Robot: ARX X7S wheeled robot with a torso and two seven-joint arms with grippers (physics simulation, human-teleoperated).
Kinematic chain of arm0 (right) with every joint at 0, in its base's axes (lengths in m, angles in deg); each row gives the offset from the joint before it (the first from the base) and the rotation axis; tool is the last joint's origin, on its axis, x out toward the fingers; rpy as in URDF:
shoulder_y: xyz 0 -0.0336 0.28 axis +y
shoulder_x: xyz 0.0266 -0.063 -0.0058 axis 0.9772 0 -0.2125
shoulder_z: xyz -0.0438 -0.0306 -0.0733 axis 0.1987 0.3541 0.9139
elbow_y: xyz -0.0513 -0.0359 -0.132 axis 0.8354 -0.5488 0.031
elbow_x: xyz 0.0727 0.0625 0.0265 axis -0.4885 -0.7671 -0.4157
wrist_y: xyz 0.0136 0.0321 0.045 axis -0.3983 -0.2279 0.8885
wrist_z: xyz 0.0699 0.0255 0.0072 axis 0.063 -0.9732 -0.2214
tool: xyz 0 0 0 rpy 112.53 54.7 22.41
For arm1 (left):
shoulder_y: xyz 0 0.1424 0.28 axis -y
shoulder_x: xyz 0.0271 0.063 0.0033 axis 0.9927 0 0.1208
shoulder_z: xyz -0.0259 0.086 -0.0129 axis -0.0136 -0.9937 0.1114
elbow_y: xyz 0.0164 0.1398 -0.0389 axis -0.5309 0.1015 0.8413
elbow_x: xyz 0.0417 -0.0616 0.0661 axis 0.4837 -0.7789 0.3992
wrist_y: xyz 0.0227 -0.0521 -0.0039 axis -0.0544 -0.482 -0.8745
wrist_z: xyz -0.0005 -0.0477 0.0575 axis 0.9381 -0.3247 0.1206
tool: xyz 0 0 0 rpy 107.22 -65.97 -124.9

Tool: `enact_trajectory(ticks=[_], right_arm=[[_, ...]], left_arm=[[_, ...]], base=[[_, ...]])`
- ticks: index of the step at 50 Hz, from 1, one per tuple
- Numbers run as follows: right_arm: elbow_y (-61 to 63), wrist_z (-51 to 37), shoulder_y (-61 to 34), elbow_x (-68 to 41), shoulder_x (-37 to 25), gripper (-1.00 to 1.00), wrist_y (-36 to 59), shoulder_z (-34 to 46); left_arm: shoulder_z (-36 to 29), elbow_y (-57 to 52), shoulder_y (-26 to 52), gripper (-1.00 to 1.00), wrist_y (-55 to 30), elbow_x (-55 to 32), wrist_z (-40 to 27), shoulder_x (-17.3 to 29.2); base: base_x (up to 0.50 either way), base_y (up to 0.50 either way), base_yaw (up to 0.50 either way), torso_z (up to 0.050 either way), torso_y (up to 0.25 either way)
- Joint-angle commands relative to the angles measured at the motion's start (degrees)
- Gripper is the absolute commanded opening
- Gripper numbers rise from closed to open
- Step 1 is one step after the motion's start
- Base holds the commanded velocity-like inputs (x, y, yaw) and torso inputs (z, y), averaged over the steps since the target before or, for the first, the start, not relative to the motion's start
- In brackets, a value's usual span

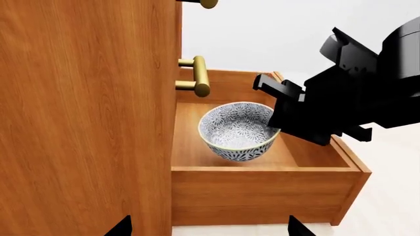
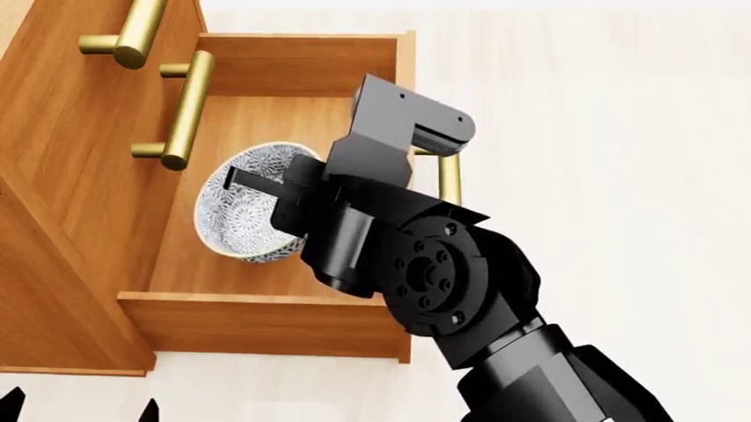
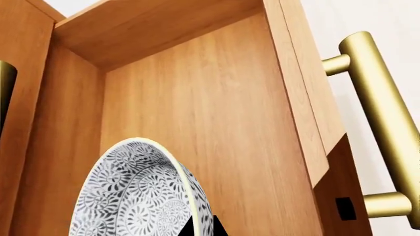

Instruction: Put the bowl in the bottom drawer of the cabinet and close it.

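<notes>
Here we have the right gripper [image 2: 276, 189] reaching down into the bottom drawer [image 1: 262, 189], which stands pulled well out of the cabinet [image 1: 85, 123]. Its fingers pinch the rim of the bowl [image 1: 237, 131], one inside and one outside, so we read it as clamped on the bowl. The bowl sits low inside the drawer, tilted a little, close to the cabinet face and below the brass handle of the middle drawer [image 1: 200, 76]. Whether its foot touches the drawer floor we cannot tell from any view.

The step in hand, as we judge it, is setting the bowl down. To do it well, we would lower until the foot rests flat on the wood, level the bowl so it does not rock, and only then part the fingers. We would lift the gripper straight up and clear of the drawer's side walls and of the middle handle above, since a sideways exit could drag the rim. The bowl should end well inside the box, so nothing catches when the front is pushed home by its own handle [image 2: 449, 178].

Of the left gripper [image 1: 206, 228] only two dark tips show at the frame edge, spread apart with nothing between them.

We find no brand, label or writing anywhere; the bowl bears only its flower pattern.
</notes>
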Motion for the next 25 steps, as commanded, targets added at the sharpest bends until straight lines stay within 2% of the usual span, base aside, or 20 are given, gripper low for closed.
enact_trajectory(ticks=[1, 9, 10, 25], right_arm=[[-0.20, 0.03, -0.17, 0.05, 0.08, -1.00, -0.91, -0.30], [0.14, -0.96, -0.25, -0.13, -0.08, -1.00, -0.66, 0.25], [0.16, -1.00, -0.31, -0.23, -0.08, 1.00, -0.66, 0.22], [0.80, -1.66, -1.10, -1.02, -0.33, 1.00, -0.38, 0.53]], left_arm=[[-0.14, 0.11, 0.06, 1.00, 0.21, 0.10, 0.10, -0.01], [-0.16, 0.18, 0.15, 1.00, 0.29, 0.03, 0.10, -0.01], [-0.16, 0.34, 0.04, 1.00, 0.50, 0.11, 0.19, -0.03], [-0.28, -0.16, 0.19, 1.00, 0.33, 0.00, -0.19, 0.04]], base=[[0.00, 0.00, 0.00, 0.000, 0.000], [0.00, 0.00, 0.00, 0.000, 0.000], [0.00, 0.00, 0.00, 0.000, 0.000], [0.00, 0.00, 0.00, 0.000, 0.000]])
